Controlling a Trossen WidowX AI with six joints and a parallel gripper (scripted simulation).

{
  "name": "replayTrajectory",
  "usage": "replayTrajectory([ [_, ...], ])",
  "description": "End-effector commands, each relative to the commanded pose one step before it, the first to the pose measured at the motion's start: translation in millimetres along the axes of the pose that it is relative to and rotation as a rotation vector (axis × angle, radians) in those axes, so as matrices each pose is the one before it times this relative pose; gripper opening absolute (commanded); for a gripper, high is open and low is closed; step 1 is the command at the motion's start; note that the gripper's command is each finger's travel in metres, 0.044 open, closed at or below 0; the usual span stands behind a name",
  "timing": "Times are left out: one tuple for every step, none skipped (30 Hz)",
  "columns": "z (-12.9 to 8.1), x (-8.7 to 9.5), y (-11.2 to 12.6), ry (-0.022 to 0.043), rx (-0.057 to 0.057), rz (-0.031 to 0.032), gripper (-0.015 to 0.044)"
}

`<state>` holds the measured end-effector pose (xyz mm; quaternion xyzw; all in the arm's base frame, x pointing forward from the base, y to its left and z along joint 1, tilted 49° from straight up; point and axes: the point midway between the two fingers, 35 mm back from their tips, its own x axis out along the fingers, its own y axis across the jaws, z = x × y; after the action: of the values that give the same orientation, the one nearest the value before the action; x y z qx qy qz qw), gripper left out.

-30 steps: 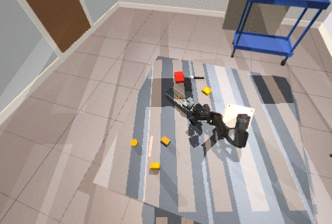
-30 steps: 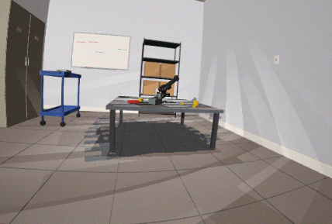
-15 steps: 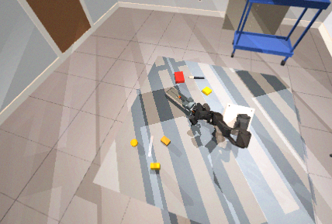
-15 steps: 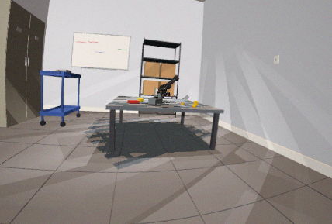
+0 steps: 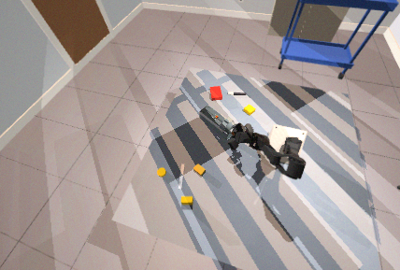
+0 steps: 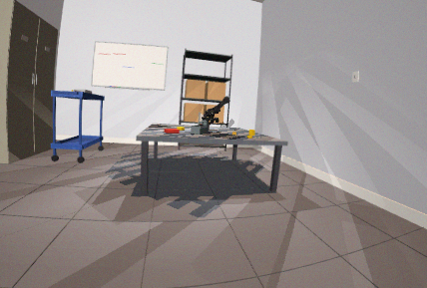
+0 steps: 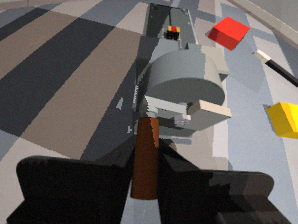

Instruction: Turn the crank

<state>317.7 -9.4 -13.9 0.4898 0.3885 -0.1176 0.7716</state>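
The machine (image 5: 216,118) (image 7: 170,30) is a long grey slide bed on the table, with a round grey crank disc (image 7: 186,76) at its near end. A pale crank arm (image 7: 209,111) sticks out from the hub. The brown handle (image 7: 145,155) runs from the crank arm's outer end down between my fingers. My gripper (image 7: 145,185) (image 5: 235,135) is shut on this handle. The slide's red pointer (image 7: 173,32) sits far up the bed between two small brass marks; how level they are is too small to tell. In the exterior view the machine (image 6: 199,128) and arm (image 6: 214,110) are tiny.
A red block (image 5: 216,92) (image 7: 228,32), a black-tipped pen (image 5: 236,93) (image 7: 272,62) and a yellow block (image 5: 249,109) (image 7: 284,118) lie beyond the machine. Several yellow pieces (image 5: 199,169) lie to the front left. The white arm base plate (image 5: 280,135) is at the right. A blue cart (image 5: 333,21) stands off the table.
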Motion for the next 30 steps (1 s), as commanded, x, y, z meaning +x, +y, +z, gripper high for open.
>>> replayTrajectory([
  [3.27, -3.36, -1.03, -0.00466, -0.0009, -0.00023, 0.0],
  [0.43, -0.42, -0.26, -0.00002, 0.0, -0.00002, 0.0],
  [0.42, -0.42, -0.27, -0.00002, 0.0, -0.00002, 0.0],
  [0.42, -0.42, -0.28, -0.00002, 0.0, -0.00002, 0.0],
  [0.42, -0.41, -0.3, -0.00002, 0.0, -0.00002, 0.0],
  [0.42, -0.41, -0.31, -0.00002, 0.0, -0.00002, 0.0],
  [0.41, -0.4, -0.32, -0.00002, 0.0, -0.00002, 0.0],
  [0.41, -0.4, -0.33, -0.00002, 0.0, -0.00002, 0.0],
  [0.41, -0.4, -0.33, -0.00002, 0.0, -0.00003, 0.0],
  [0.41, -0.39, -0.34, -0.00002, 0.0, -0.00003, 0.0],
  [0.41, -0.39, -0.35, -0.00002, 0.0, -0.00003, 0.0],
  [0.41, -0.39, -0.36, -0.00002, 0.0, -0.00003, 0.0],
  [0.41, -0.38, -0.37, -0.00002, 0.0, -0.00003, 0.0],
  [0.4, -0.38, -0.38, -0.00002, 0.0, -0.00003, 0.0],
  [0.4, -0.37, -0.39, -0.00002, 0.0, -0.00003, 0.0],
  [0.4, -0.37, -0.39, -0.00002, 0.0, -0.00003, 0.0],
  [0.39, -0.36, -0.4, -0.00002, 0.0, -0.00003, 0.0],
  [0.38, -0.35, -0.41, -0.00002, 0.0, -0.00003, 0.0],
  [0.38, -0.35, -0.42, -0.00002, 0.0, -0.00003, 0.0],
  [0.37, -0.34, -0.43, -0.00002, 0.0, -0.00003, 0.0],
  [0.37, -0.34, -0.43, -0.00002, 0.0, -0.00003, 0.0],
  [0.36, -0.33, -0.44, -0.00002, 0.0, -0.00003, 0.0],
  [0.35, -0.33, -0.46, -0.00002, 0.0, -0.00003, 0.0],
  [0.34, -0.32, -0.47, -0.00002, 0.0, -0.00003, 0.0],
  [0.33, -0.31, -0.49, -0.00002, 0.0, -0.00003, 0.0],
  [0.32, -0.31, -0.51, -0.00002, 0.0, -0.00003, 0.0],
  [0.31, -0.3, -0.52, -0.00002, 0.0, -0.00003, 0.0],
  [0.3, -0.29, -0.53, -0.00002, 0.0, -0.00003, 0.0],
  [0.29, -0.28, -0.54, -0.00002, 0.0, -0.00003, 0.0],
  [0.16, -0.15, -0.37, -0.00001, 0.0, -0.00002, 0.0],
])
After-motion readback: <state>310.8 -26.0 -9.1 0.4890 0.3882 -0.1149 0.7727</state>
